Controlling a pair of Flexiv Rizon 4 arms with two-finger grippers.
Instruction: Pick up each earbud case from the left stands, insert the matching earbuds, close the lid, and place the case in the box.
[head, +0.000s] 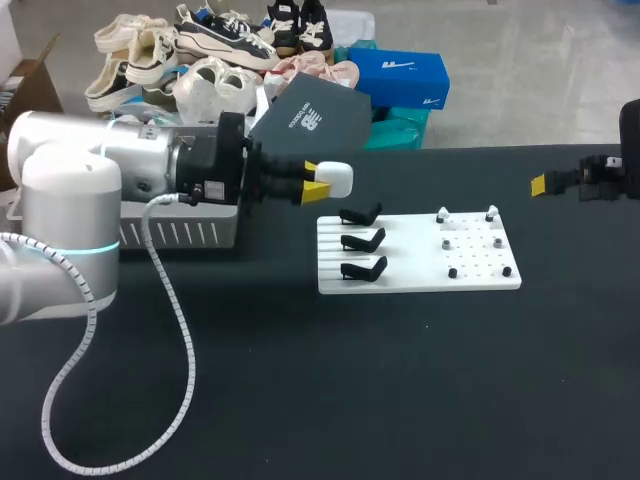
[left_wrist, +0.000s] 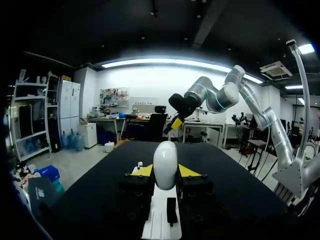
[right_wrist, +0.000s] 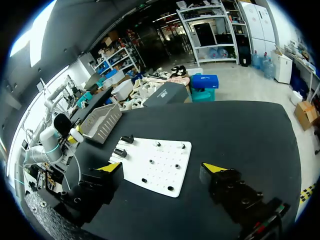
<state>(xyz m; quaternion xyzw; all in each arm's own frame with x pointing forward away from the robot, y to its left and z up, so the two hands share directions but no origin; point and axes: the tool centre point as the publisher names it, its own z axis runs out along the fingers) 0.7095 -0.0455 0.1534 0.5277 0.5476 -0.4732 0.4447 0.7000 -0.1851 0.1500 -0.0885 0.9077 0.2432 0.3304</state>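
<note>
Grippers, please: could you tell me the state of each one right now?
Left gripper: shut on the white earbud case.
Right gripper: open, holding nothing.

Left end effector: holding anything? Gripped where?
Yes: the left end effector is shut on the white earbud case, fingers pinching its two opposite sides; its rounded end juts past the tips.

No readable print or labels.
</note>
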